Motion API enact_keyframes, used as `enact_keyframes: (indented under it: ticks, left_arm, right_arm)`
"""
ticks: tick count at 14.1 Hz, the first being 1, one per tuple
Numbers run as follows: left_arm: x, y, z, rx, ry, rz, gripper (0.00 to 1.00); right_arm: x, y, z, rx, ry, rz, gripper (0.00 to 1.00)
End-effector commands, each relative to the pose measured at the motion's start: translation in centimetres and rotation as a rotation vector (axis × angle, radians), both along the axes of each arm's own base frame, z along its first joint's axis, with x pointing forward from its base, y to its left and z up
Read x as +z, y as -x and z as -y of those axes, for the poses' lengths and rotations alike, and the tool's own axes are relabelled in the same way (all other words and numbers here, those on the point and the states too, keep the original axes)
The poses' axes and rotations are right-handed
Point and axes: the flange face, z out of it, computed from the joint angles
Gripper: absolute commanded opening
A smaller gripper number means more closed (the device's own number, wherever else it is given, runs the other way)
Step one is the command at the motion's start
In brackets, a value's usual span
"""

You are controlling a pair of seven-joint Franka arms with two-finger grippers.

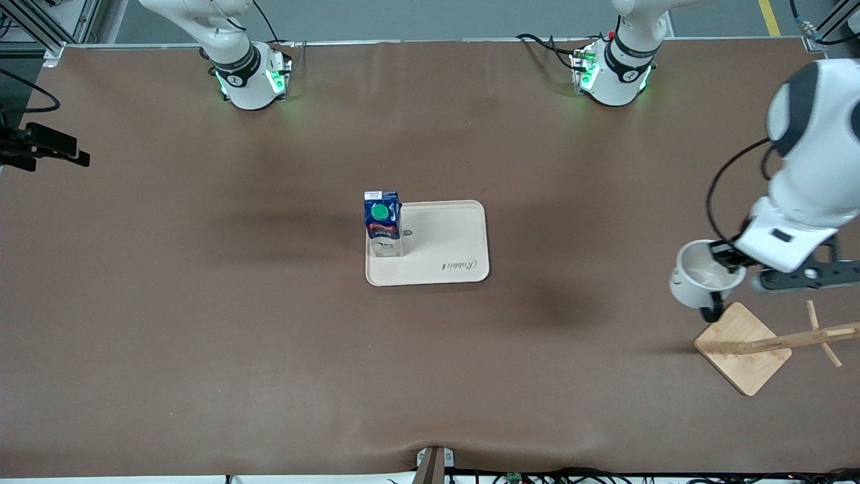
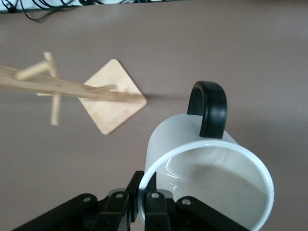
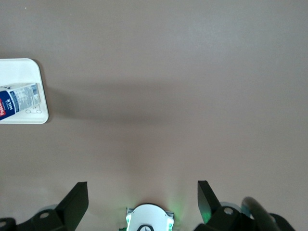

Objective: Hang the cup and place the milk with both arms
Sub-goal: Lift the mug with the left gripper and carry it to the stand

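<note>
While the left gripper (image 1: pixel 724 257) pinches the cup (image 1: pixel 699 274) by its rim beside the wooden rack (image 1: pixel 746 347), the right gripper (image 3: pixel 142 202) waits wide open; the milk (image 1: pixel 383 222) stands on the tray's (image 1: pixel 450 249) edge.

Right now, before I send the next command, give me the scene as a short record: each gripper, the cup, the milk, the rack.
left gripper: shut on the cup's rim, up over the table beside the rack's base
cup: held in the air, tilted, not yet on a peg
rack: wooden, square base at the left arm's end of the table
milk: upright on the tray, at its edge toward the right arm
right gripper: open, empty, waiting above bare table
</note>
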Motion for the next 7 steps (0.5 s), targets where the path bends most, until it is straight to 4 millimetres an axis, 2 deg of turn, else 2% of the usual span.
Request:
enact_keyframes:
  ticks: [1,3,4,6,7]
  left_arm:
    - [1.0,-0.6,-3.7,-0.011,0.072,0.037,0.0]
    - [1.1,-0.8,-5.6,0.021,0.098,0.06,0.0]
    - [1.2,-1.1,-6.5,0.039,0.118,0.082,0.0]
    - [0.5,-1.3,-10.0,0.116,0.199,0.101,0.0]
    - [0.0,-1.5,-11.0,0.139,0.233,0.108,0.0]
  right_arm:
    - [1.8,0.1,-0.3,0.011,-0.021,0.025,1.0]
    - [2.9,-0.2,-1.0,0.073,-0.02,0.053,1.0]
    - [2.7,-0.4,-1.0,0.089,-0.031,0.055,1.0]
    - [2.1,-0.2,-1.4,0.088,-0.063,0.034,1.0]
    - [2.2,0.0,-1.9,0.095,-0.065,0.025,1.0]
